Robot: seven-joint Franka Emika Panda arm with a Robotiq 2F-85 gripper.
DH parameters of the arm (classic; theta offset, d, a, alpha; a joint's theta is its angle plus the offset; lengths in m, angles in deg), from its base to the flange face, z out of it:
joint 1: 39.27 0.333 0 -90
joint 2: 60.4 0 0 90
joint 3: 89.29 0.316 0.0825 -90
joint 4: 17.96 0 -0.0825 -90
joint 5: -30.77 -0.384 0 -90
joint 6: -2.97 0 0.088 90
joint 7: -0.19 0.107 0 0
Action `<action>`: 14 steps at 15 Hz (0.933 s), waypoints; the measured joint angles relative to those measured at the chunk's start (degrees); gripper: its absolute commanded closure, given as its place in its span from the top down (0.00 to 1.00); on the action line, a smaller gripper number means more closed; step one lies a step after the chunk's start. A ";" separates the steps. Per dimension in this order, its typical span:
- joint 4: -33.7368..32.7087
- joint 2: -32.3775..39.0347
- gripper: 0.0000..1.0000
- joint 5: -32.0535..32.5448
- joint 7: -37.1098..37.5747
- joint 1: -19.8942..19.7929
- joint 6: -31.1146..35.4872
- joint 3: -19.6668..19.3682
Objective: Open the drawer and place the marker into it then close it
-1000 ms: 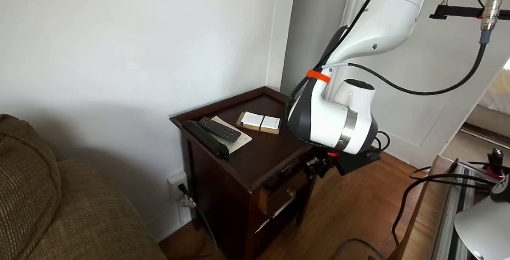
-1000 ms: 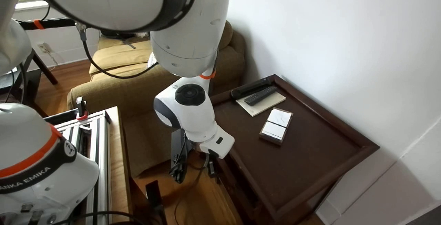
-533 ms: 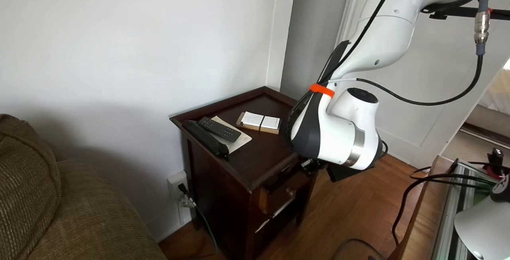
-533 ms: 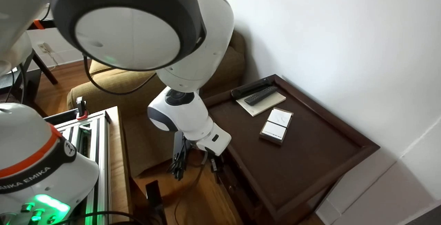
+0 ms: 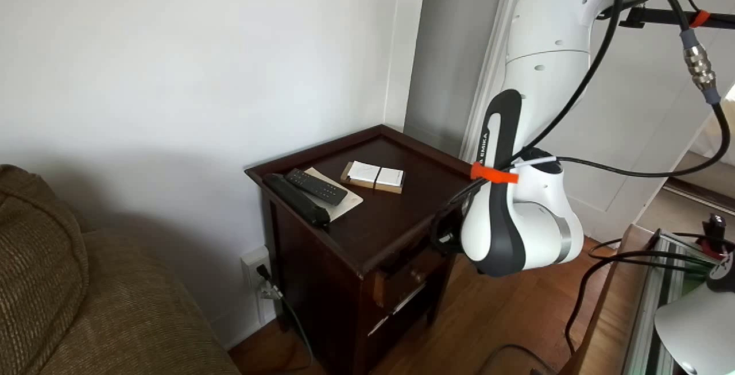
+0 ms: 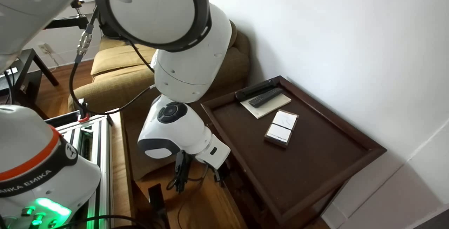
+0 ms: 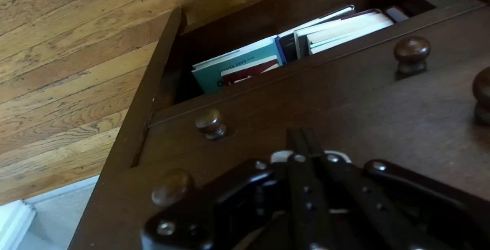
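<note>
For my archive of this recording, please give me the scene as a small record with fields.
drawer: seems partly pulled out
gripper: closed; contact with the drawer unclear
marker: not seen in these views
tabletop: remote control lying partly on a pale sheet, black bar alongside; white cards with a dark band
open compartment: books inside

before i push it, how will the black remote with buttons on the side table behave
Likely stiff: the remote looks like a hard, slim case dotted with buttons. Lying flat, it seems unlikely to roll. It may slide, perhaps dragging the pale card beneath it.
</note>
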State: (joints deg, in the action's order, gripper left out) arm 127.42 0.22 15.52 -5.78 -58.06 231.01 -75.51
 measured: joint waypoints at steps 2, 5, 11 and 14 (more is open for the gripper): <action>0.20 0.02 0.00 2.18 4.82 3.75 1.19 -3.09; 0.17 -0.10 0.00 3.19 8.69 7.37 4.16 -6.02; 0.33 -0.58 0.48 3.19 11.92 10.36 5.65 -8.58; 1.23 -2.51 0.70 3.67 12.95 10.34 1.12 -8.68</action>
State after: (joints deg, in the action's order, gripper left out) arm 128.65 -2.29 19.19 7.17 -47.73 232.13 -84.19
